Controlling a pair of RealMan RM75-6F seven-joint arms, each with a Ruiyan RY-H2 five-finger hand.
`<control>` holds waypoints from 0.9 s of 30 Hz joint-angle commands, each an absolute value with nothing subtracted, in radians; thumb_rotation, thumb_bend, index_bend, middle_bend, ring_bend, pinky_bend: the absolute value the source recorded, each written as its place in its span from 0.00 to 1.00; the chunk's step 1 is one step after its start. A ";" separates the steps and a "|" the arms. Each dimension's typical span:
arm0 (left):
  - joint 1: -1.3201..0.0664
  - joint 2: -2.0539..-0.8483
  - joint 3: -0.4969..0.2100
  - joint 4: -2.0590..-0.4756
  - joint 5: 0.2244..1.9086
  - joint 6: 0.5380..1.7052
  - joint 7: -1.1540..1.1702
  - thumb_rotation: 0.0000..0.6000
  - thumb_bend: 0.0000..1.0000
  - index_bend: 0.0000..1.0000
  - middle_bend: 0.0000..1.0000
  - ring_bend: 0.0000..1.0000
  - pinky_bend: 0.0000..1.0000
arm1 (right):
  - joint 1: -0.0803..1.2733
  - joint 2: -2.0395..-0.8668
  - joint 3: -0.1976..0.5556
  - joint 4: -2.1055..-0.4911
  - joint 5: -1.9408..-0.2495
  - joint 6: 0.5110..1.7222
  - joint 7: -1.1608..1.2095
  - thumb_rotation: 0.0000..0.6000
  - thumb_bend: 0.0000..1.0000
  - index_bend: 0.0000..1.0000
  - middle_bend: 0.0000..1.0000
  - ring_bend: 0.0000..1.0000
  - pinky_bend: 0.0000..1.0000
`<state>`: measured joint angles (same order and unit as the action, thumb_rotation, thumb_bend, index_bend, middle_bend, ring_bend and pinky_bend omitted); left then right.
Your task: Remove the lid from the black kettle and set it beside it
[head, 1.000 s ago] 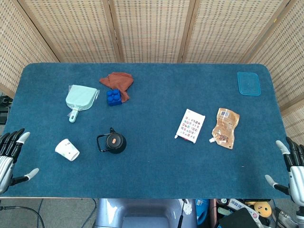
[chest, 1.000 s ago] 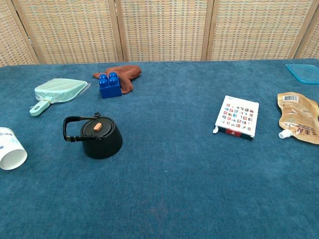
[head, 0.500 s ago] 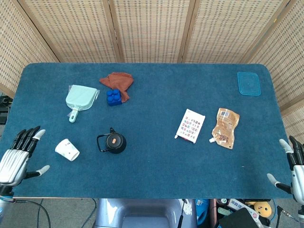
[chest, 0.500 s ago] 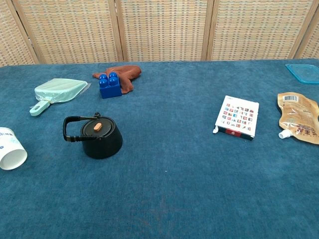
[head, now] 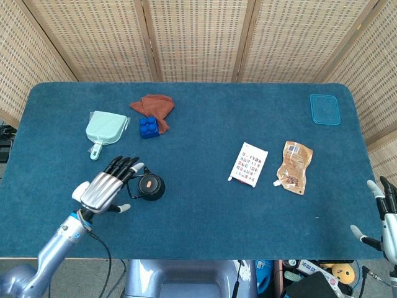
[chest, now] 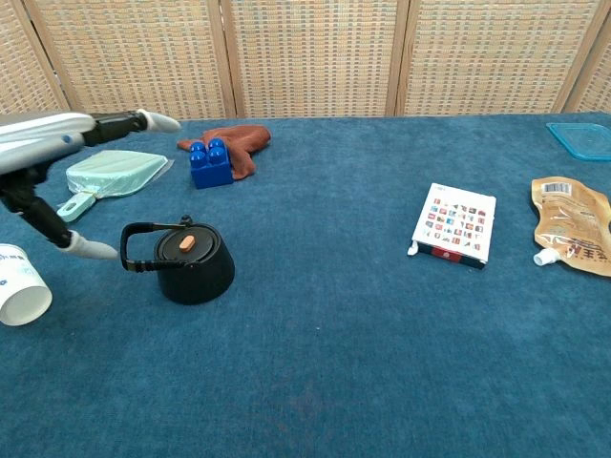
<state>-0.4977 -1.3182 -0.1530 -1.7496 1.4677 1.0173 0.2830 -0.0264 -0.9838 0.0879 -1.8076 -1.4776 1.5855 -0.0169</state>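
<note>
The black kettle point(head: 151, 187) stands on the blue table cloth point(head: 198, 211), left of centre, with its handle point(chest: 136, 248) pointing left. Its lid, marked by an orange knob point(chest: 187, 243), sits in place on the kettle. My left hand point(head: 107, 188) hovers just left of the kettle with fingers spread and nothing held. In the chest view the left hand point(chest: 48, 141) is raised above the handle, its thumb point(chest: 88, 250) close to the handle. My right hand point(head: 384, 216) is at the table's front right edge, fingers apart and empty.
A white cup point(chest: 21, 288) lies on its side left of the kettle. Behind it are a mint dustpan point(head: 105, 130), a blue brick point(head: 147, 127) and a rust cloth point(head: 154, 105). On the right lie a printed card pack point(head: 249, 164), a brown pouch point(head: 294, 166) and a blue tray point(head: 325, 109).
My left hand has swung in from the table's front left edge to beside the kettle's handle. The right hand has barely moved at the right edge. The kettle and lid have not moved.
</note>
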 commanded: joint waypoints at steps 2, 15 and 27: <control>-0.581 -1.443 -0.189 -1.677 1.360 0.946 0.346 1.00 0.15 0.00 0.00 0.00 0.00 | -0.021 -0.981 0.091 -1.803 -1.462 1.569 -0.009 1.00 0.00 0.00 0.00 0.00 0.00; -0.620 -1.497 -0.172 -1.566 1.273 0.921 0.301 1.00 0.15 0.00 0.00 0.00 0.00 | -0.015 -0.983 0.094 -1.799 -1.446 1.555 -0.012 1.00 0.00 0.00 0.00 0.00 0.00; -0.620 -1.444 -0.176 -1.470 1.220 0.910 0.192 1.00 0.15 0.00 0.00 0.00 0.00 | -0.007 -0.994 0.091 -1.800 -1.441 1.541 -0.037 1.00 0.00 0.00 0.00 0.00 0.00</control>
